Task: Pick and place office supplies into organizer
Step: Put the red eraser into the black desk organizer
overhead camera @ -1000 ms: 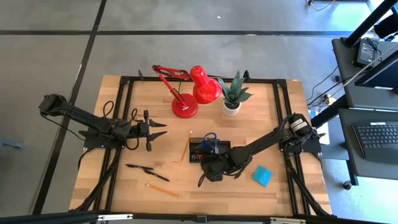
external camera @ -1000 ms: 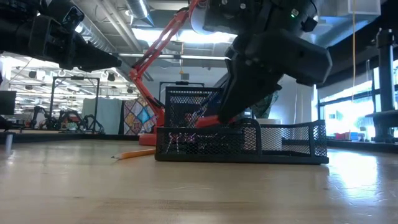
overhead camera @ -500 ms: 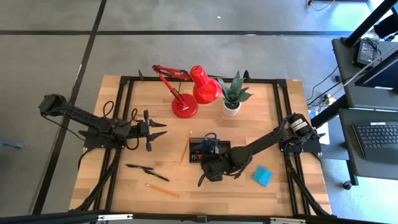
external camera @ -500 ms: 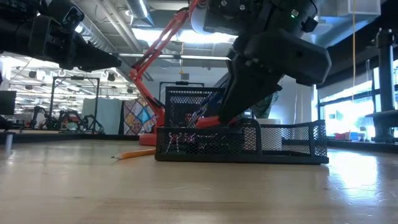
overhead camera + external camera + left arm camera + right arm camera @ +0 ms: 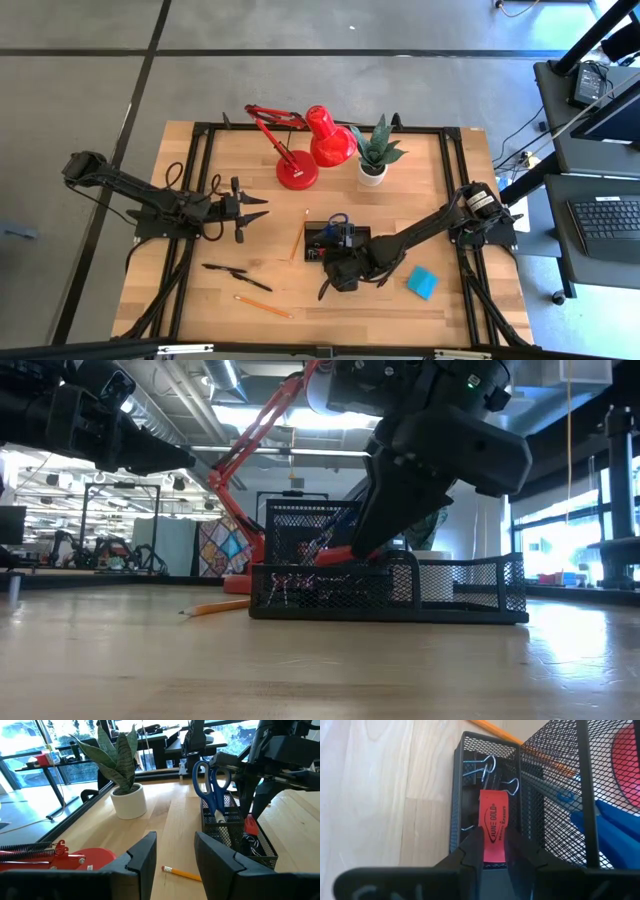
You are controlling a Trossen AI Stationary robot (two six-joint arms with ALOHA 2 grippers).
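My right tool (image 5: 492, 851) reaches down into the black mesh organizer (image 5: 330, 243) near the middle of the table (image 5: 420, 180), its two fingers clenched on the red eraser (image 5: 493, 824), which sits in a narrow front compartment alongside silver-wired binder clips (image 5: 485, 767). The compartment's mesh walls run close on both sides of the fingers, so I have little room to either side there. In the taller mesh section just beside it, the blue-handled scissors (image 5: 211, 785) stand upright, handles up. My left tool (image 5: 250, 208) hangs above the table's left half, well apart from the organizer, its fingers parted and gripping nothing. An orange pencil (image 5: 297, 241) lies on the wood just beside the organizer's left wall. Nearer the table's front edge, two black pens (image 5: 236, 274) lie on bare wood, and a second pencil (image 5: 264, 307) lies closer still to that edge. The blue note pad (image 5: 421, 282) lies to the right of the organizer, near the right arm. Toward the back, the red desk lamp (image 5: 305, 145) and the potted plant (image 5: 375, 155) stand side by side behind the organizer. A narrow strip of open wood lies on the left half, between my left tool and the pens; a black frame rims the table's back and sides.
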